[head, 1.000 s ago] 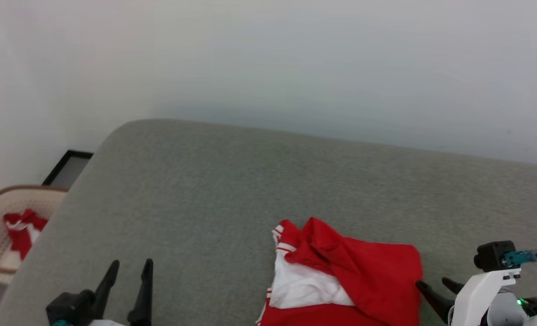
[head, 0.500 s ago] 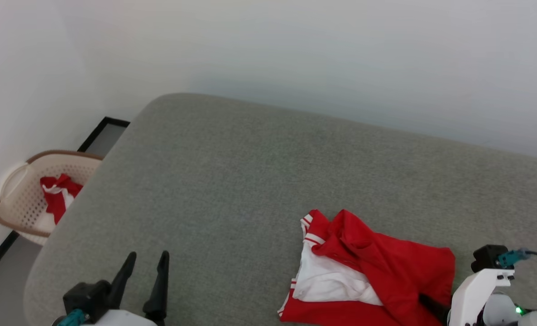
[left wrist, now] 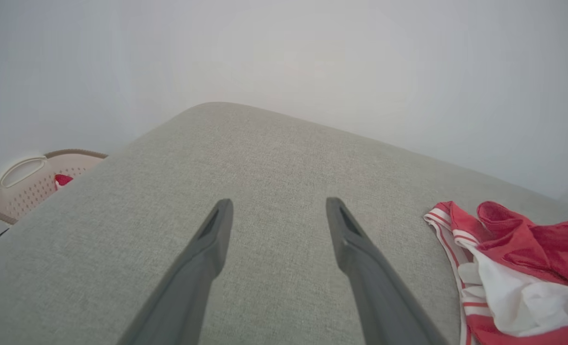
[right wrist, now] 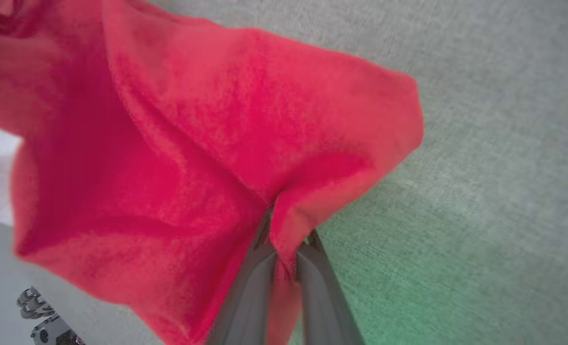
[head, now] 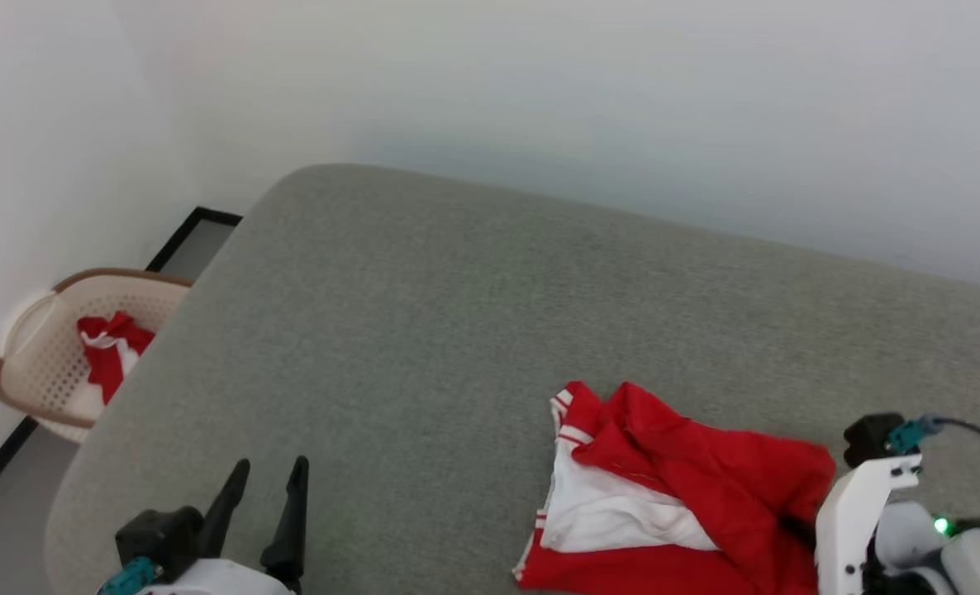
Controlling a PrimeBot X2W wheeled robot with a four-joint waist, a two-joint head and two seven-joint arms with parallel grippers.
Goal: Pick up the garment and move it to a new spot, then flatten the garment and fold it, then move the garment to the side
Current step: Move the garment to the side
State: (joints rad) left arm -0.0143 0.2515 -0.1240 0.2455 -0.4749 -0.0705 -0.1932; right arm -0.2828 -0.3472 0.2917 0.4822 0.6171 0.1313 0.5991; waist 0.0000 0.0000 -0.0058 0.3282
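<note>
**Pick-up stage: right end effector clamped on garment edge**

The garment [head: 688, 487] lies crumpled at the near right of the grey cushioned surface [head: 424, 330], red side bunched over a white sleeve. The right end effector [right wrist: 289, 235] has its fingers squeezed almost together on a fold of red fabric. In the right wrist view the cloth tents up from the pinch, so the grip looks real but thin.

Judged step: lift and carry to a new spot. To do it well, raise straight up until the whole shirt clears the surface, keep the pinch firm since only one layer edge seems caught, and move slowly toward the bare middle area.

The left end effector [head: 271, 467] hovers at the near left with its fingers spread wide and holds nothing, well apart from the garment. A basket [head: 35, 347] sits off the left edge.
</note>
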